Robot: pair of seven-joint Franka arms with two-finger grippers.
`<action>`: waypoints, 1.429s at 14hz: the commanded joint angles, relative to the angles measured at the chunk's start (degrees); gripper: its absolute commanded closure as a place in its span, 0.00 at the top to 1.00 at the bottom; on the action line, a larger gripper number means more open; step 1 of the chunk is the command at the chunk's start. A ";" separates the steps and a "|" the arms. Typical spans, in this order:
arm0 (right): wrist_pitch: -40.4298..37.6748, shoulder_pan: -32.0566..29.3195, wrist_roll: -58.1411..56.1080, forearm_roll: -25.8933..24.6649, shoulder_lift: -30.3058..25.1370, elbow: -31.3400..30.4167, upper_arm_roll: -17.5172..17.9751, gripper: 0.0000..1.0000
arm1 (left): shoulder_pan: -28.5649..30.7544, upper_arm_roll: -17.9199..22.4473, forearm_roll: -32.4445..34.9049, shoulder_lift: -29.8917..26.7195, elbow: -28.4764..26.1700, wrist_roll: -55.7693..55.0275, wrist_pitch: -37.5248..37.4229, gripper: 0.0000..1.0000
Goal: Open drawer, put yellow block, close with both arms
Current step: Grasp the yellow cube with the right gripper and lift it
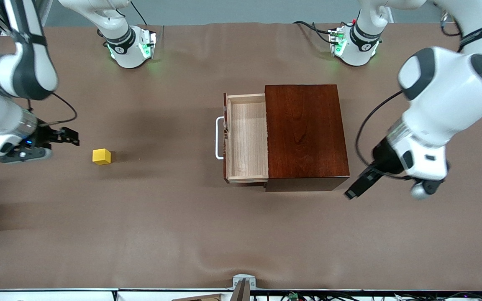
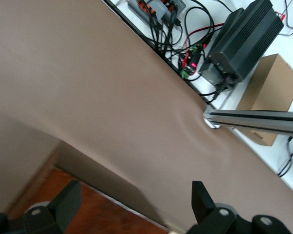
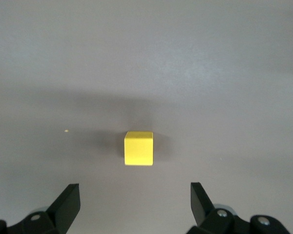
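Table (image 1: 182,217): covered in brown cloth; the box, the block and both grippers are seen on or over it.
Wooden box (image 1: 303,133): a dark reddish-brown box, set near the table's middle, toward the left arm's end.
Drawer (image 1: 247,140): shown pulled out of the box toward the right arm's end; the pale wood tray is seen with nothing in it.
Handle (image 1: 218,138): a white U-shaped bar, fixed to the drawer front at 9 o'clock of the tray in the front view.
Yellow block (image 1: 101,156): a small cube resting on the cloth, well apart from the drawer, toward the right arm's end.
Right gripper (image 1: 71,138): held well above the table near the block, fingers spread wide, nothing gripped. In the front view the block lies at about 4 o'clock of the fingertips, just beside them and not touched. In the right wrist view the block (image 3: 138,148) is seen ahead of the gap between the two fingers (image 3: 68,202).
Left gripper (image 1: 356,188): held beside the box's corner nearest the camera, at about 5 o'clock of the box in the front view; fingers (image 2: 200,197) spread apart, nothing held. An edge of the box (image 2: 88,207) is seen in the left wrist view.
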 commanded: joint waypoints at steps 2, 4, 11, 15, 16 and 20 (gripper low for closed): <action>12.62 0.11 -2.01 -0.52 4.38 -6.42 0.27 1.00 | 3.86 -0.26 -0.31 -11.35 -12.64 16.43 -4.43 1.00; 16.95 0.37 -2.01 -0.43 7.10 -8.28 0.27 1.00 | 6.84 -0.17 0.48 -13.03 -12.91 26.27 -10.66 1.00; 25.39 -0.24 -1.92 0.36 14.84 -9.34 0.27 1.00 | 8.44 -0.35 14.29 -16.46 -12.74 47.21 -26.85 1.00; 26.37 -0.16 -1.74 0.36 16.69 -9.25 0.35 1.00 | 10.45 0.09 14.29 -18.48 -11.86 54.18 -33.17 1.00; 26.28 -0.15 -1.74 0.36 16.87 -9.34 0.35 0.92 | 11.85 0.00 14.29 -18.92 -11.51 54.18 -34.41 1.00; 25.49 -0.15 -1.39 0.36 16.96 -9.17 0.35 0.19 | 15.47 0.00 13.76 -18.41 -8.35 53.04 -35.92 1.00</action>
